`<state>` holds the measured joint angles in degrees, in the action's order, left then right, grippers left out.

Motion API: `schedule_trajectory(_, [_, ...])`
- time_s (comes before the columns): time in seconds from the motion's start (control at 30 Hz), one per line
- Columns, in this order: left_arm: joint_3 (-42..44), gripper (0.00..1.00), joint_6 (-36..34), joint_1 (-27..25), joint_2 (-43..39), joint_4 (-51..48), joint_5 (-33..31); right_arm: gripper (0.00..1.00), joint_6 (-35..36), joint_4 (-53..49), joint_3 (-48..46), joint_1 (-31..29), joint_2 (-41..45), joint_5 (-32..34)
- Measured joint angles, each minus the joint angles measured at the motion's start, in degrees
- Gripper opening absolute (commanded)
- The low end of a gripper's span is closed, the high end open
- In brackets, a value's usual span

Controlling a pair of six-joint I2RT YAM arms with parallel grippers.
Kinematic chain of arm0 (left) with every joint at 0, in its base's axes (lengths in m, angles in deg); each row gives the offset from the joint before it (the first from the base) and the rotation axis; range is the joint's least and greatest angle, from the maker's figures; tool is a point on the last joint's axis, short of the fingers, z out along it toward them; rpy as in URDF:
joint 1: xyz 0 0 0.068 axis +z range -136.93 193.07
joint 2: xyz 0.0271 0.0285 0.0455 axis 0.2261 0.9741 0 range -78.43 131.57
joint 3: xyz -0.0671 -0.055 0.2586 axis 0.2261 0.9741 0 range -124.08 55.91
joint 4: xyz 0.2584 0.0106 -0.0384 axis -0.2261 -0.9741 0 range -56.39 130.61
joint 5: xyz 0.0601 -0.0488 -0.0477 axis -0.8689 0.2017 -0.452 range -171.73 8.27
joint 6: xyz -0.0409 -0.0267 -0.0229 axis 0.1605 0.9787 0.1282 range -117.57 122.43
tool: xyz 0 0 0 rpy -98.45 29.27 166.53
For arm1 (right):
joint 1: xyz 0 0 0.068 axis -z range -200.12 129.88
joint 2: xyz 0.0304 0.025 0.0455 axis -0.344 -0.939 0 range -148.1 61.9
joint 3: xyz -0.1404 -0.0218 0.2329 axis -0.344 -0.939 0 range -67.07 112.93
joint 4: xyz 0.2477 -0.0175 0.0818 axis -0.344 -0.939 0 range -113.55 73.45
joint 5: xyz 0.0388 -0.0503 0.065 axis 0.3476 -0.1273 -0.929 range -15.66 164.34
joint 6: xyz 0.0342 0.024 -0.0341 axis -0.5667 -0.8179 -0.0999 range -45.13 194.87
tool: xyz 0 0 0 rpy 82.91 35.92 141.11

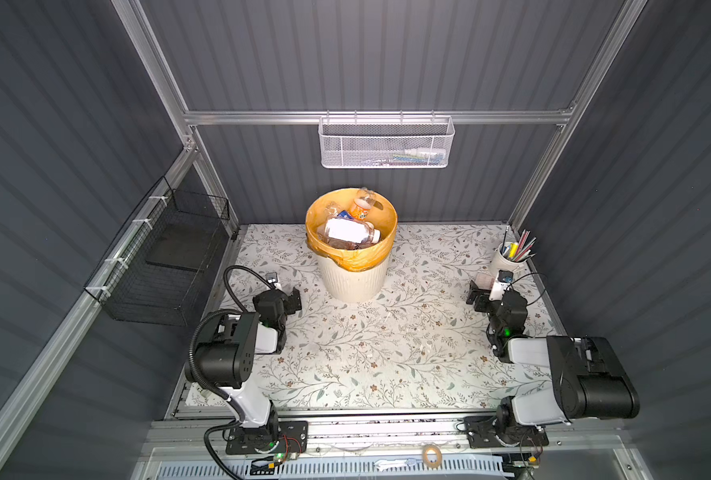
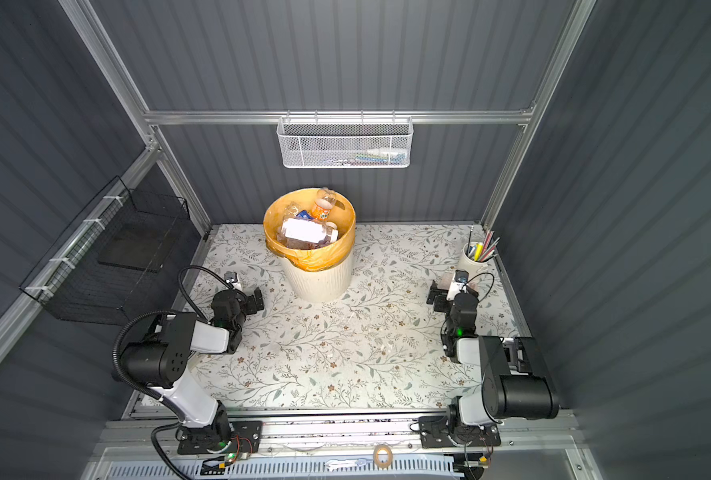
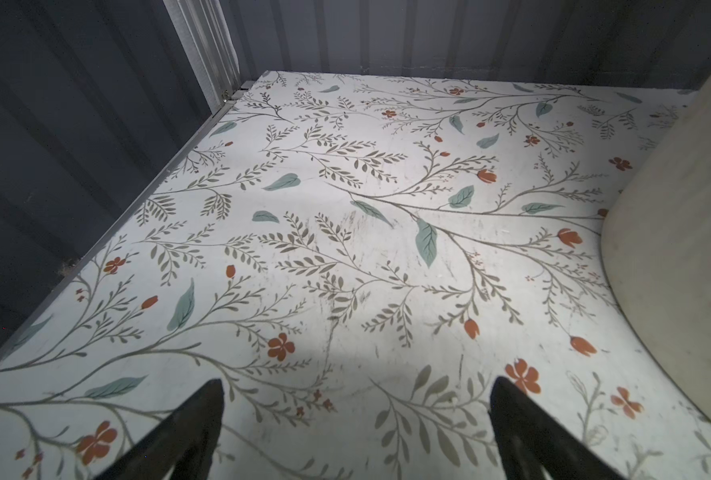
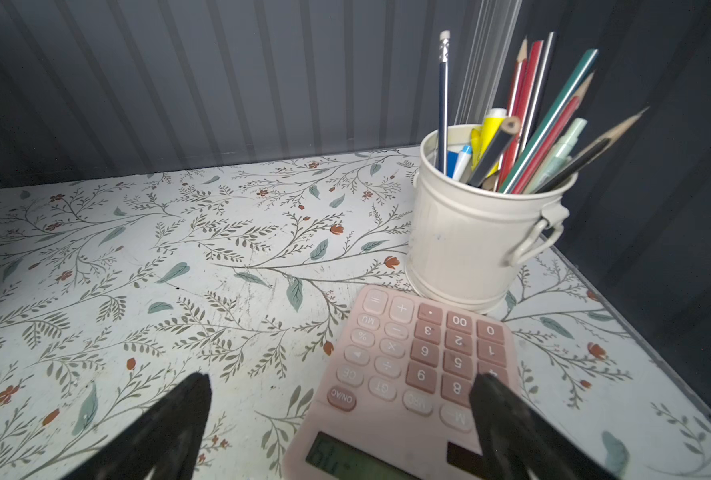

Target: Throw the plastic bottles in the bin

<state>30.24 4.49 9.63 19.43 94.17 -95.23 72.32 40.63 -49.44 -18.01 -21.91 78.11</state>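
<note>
**Bottles lying in the bin, both grippers gaping**

On the left wall a black wire basket (image 1: 158, 266) is hanging. Beside it, the left gripper (image 3: 357, 386) is sitting low over the floral table (image 1: 387, 353), its fingers standing wide apart with nothing between them. In the left wrist view, the cream wall of the bin (image 3: 678, 228) is showing close by.

The bin is standing at the back middle of the table, with an orange bag folded over its rim. The bottles (image 1: 347, 233) are lying piled inside it. A white-labelled one is lying across the top, and an orange-labelled one (image 1: 360, 208) is leaning toward the far rim.

Above the bin, a white mesh basket (image 1: 385, 143) is hanging on the rail.

At the right, the right gripper (image 4: 342, 380) is also holding its fingers wide apart, gripping nothing, over a pink calculator (image 4: 424, 353). Whether a fingertip is touching it cannot be told. Just beyond the calculator, a cup (image 4: 466, 245) of pens is standing in the back right corner.
</note>
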Motion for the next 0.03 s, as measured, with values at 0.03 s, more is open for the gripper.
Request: schedule_trajectory(0.03, [0.0, 0.99, 0.0, 0.0, 0.0, 0.0, 0.0, 0.99, 0.0, 0.0, 0.0, 0.0, 0.0, 0.0])
